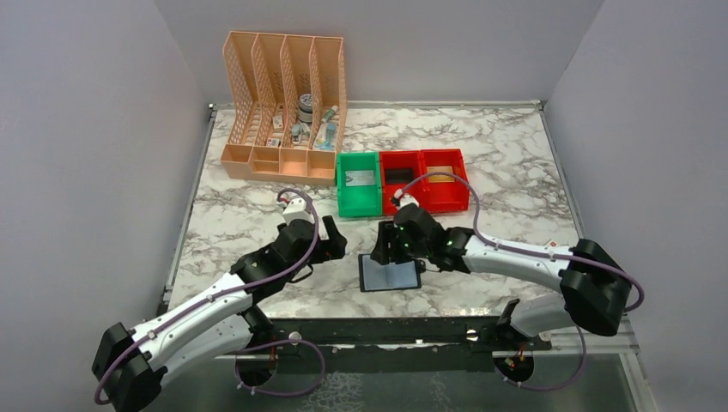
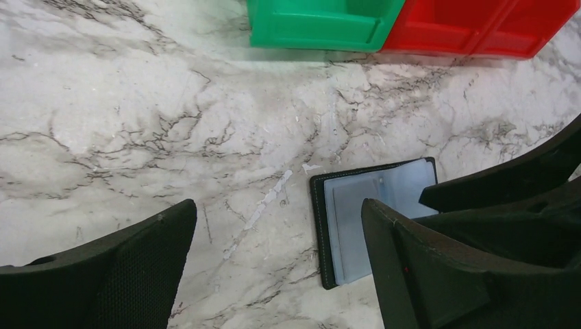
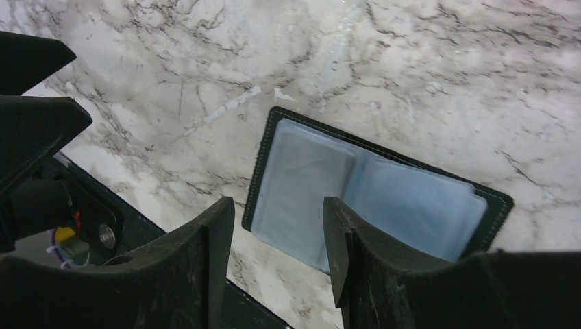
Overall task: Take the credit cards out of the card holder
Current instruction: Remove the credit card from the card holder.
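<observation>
The card holder (image 1: 391, 273) lies open and flat on the marble near the table's front edge, its grey-blue sleeves facing up (image 3: 370, 195). My right gripper (image 1: 392, 251) hovers over its back-left part, open, with nothing between its fingers (image 3: 277, 229). My left gripper (image 1: 335, 243) stands wide open just left of the card holder (image 2: 356, 219), holding nothing (image 2: 277, 229). A tan credit card (image 1: 440, 174) lies in the right red bin, and a whitish credit card (image 1: 361, 178) in the green bin. No card shows in the sleeves.
A green bin (image 1: 358, 185) and two red bins (image 1: 424, 182) stand in a row behind the card holder, also seen in the left wrist view (image 2: 318, 24). A peach lattice file organizer (image 1: 283, 107) stands at the back left. The table's dark front edge (image 3: 103, 205) runs close by.
</observation>
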Robot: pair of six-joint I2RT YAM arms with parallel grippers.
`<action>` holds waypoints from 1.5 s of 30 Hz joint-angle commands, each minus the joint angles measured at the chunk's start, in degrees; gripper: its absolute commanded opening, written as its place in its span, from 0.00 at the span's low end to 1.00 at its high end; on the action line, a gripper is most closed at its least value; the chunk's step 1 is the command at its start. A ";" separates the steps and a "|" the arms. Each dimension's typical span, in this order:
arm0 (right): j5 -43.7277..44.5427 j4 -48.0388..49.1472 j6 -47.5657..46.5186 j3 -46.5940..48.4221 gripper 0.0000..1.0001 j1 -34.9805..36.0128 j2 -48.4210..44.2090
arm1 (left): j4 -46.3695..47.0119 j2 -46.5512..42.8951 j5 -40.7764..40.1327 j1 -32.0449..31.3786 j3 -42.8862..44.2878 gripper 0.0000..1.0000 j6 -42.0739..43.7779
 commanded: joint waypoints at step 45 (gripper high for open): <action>17.52 -16.97 1.27 16.96 0.64 10.20 25.83 | -2.42 -0.74 -1.17 0.86 0.58 0.97 -2.42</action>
